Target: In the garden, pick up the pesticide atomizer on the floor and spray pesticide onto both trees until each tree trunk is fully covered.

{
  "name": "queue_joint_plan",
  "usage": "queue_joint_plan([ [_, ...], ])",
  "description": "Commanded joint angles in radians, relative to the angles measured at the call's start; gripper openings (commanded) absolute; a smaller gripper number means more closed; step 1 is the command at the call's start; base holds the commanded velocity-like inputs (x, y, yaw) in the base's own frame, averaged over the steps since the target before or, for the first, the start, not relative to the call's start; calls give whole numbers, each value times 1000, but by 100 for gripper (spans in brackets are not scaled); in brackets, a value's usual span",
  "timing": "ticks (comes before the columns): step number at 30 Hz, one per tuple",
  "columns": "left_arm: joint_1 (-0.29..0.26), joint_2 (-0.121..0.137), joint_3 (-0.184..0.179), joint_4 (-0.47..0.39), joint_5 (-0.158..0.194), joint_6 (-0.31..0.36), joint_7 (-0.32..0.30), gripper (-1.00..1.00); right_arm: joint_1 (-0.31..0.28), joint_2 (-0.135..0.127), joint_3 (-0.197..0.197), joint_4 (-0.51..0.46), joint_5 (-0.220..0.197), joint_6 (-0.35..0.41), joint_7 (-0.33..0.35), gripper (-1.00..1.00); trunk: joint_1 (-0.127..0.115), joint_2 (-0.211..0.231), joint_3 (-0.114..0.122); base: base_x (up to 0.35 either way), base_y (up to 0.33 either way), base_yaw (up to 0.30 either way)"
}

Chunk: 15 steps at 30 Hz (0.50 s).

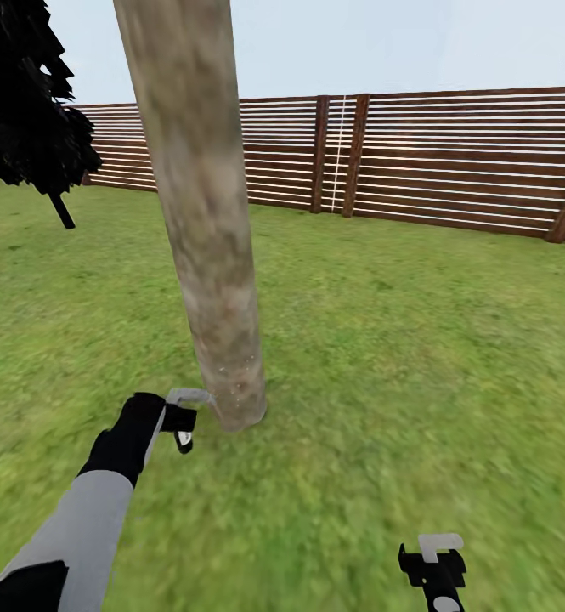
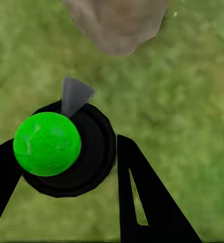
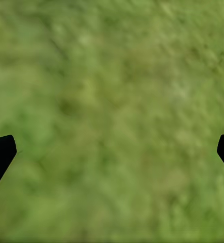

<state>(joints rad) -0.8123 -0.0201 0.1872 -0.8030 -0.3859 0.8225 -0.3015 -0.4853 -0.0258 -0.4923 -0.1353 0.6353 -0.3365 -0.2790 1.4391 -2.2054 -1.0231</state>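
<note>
Pesticide atomizer [image 2: 58, 152] sat between the fingers of the left gripper [image 2: 66, 167], which were closed around its black body, a green ball-like part on top and a grey nozzle pointing toward the tree trunk [image 2: 117, 23]. In the head view the left gripper [image 1: 180, 418] hung low, just beside the base of the tree trunk [image 1: 206, 221], with a clear gap between the grey nozzle and the bark. The right gripper [image 3: 112, 152] had its fingers spread wide with nothing between them, over bare grass lawn [image 3: 112, 76].

By its look the atomizer was rigid, light and smooth-sided, so it could slip or twist in the hold; the round black body seemed the sound place to clamp, leaving the nozzle free.

Its lower part was hidden by the fingers. A few faint white specks, likely spray, were discernible on the bark near the base. The trunk's top was cut off by the frame, and a second such trunk was not to be made out; a black tree [image 1: 31, 102] stood by the wooden fence [image 1: 452, 161].
</note>
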Motion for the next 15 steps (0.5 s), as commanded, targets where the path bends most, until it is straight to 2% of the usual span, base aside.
queue_joint_plan([
  [1,0,-15,-8,-3,-11,9,-10,-100,-1,0,-8,2,11,-4,-3,100,0,0,-1,0,0,0],
  [2,-2,-29,-20,-4,-11,12,-10,-100,-1,0,-8,2,11,-4,-3,100,0,0,-1,0,0,0],
  [3,-7,-66,-51,-5,-11,16,-9,-100,-1,0,-8,2,11,-4,-3,100,0,0,-1,0,0,0],
  [4,-13,-85,-62,-6,-10,17,-9,-100,-1,0,-8,2,11,-4,-3,100,0,0,-1,0,0,0],
  [5,-23,-98,-68,-6,-10,18,-9,-100,-1,0,-8,2,11,-4,-3,100,0,0,-1,0,0,0],
  [7,-36,-101,-70,-7,-9,19,-8,-100,-1,0,-8,2,11,-4,-3,100,0,0,-1,0,0,0],
  [8,-41,-94,-67,-7,-11,20,-8,-100,-1,0,-8,2,11,-4,-3,100,0,0,-1,0,0,0],
  [10,-42,-56,-63,-7,-12,21,-8,-100,-1,0,-8,2,11,-4,-3,100,0,0,-1,0,0,84],
  [11,-42,-13,-62,-7,-10,21,-9,-100,-1,0,-8,2,11,-4,-3,100,0,0,-1,0,0,197],
  [12,-42,17,-62,-7,-9,23,-10,-100,-1,0,-8,2,11,-4,-3,100,0,0,-1,0,0,236],
  [13,-42,36,-62,-8,-9,24,-9,-100,-1,0,-8,2,11,-4,-3,100,0,0,-1,0,0,261],
  [15,-41,38,-63,-10,-8,23,-9,-100,-1,0,-8,1,11,-4,-3,100,0,0,-1,22,-3,187],
])
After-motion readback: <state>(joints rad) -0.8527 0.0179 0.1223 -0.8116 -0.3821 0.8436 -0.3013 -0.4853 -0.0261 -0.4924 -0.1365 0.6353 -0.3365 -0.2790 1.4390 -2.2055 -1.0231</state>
